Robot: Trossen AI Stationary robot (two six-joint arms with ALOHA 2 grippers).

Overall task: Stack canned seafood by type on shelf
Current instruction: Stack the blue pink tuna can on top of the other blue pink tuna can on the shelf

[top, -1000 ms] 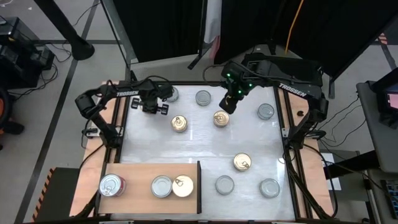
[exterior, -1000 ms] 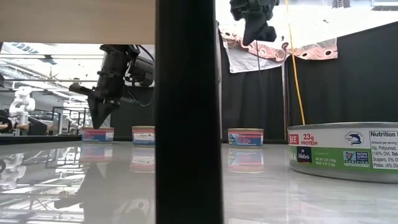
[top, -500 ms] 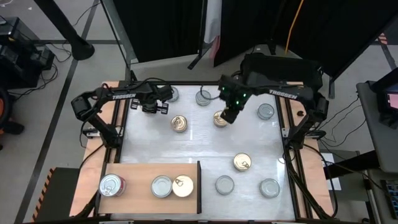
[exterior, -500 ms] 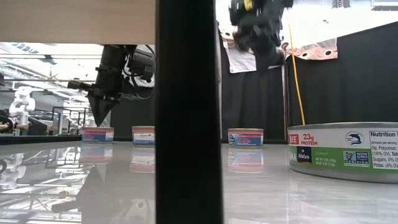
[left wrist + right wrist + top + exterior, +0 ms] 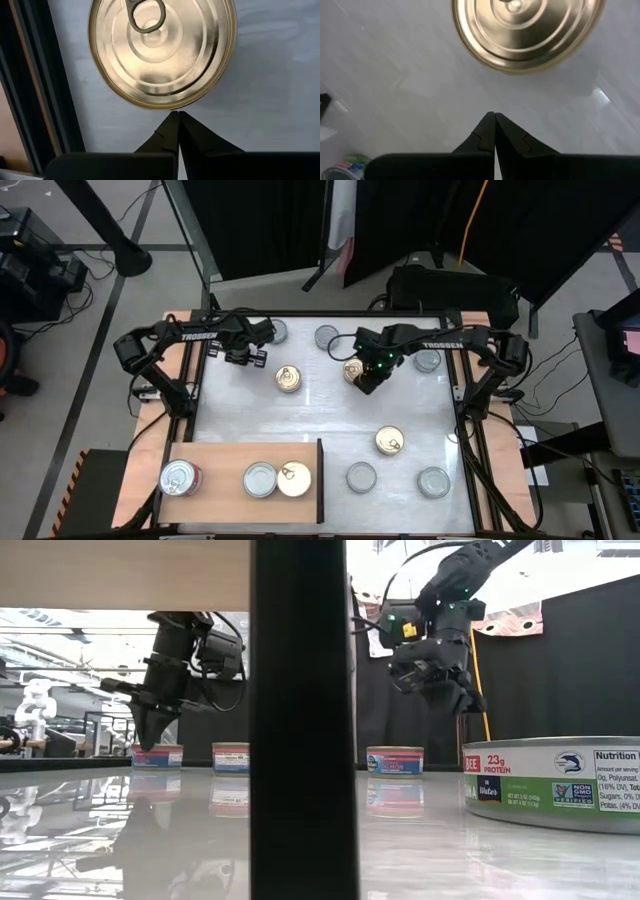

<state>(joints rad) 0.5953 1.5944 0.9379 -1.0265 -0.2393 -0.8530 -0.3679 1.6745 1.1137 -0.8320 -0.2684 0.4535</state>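
Overhead view straight down, table-level view across, two close wrist views downward; shared white tabletop [image 5: 330, 420].

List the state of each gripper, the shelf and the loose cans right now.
Left gripper: fingers shut, empty, beside a gold-lidded can.
Right gripper: fingers shut, empty, above another gold-lidded can.
Shelf: holds a stack of cans and two single upright cans.
Silver-lidded cans: upright, loose on the white tabletop.

a stack and two single cans [image 5: 262, 479] on shelf [image 5: 225, 457], others on tabletop [image 5: 330, 420]
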